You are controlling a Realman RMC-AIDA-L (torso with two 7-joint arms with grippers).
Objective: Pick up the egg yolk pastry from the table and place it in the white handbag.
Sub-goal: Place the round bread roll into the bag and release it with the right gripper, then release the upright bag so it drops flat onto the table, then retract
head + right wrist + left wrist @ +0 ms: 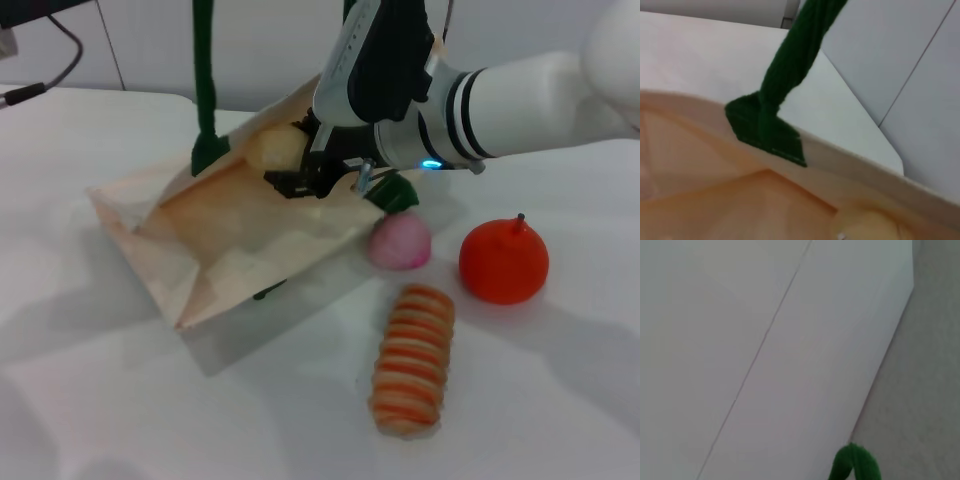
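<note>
no text, label, brand, number or sign can be read in any of the views. the white handbag [215,235] carries no print on its surface or on its green patches, the robot arm's housing shows only plain dark bands and a small lit blue dot with no lettering, and the desk [120,400] bears no markings.
</note>
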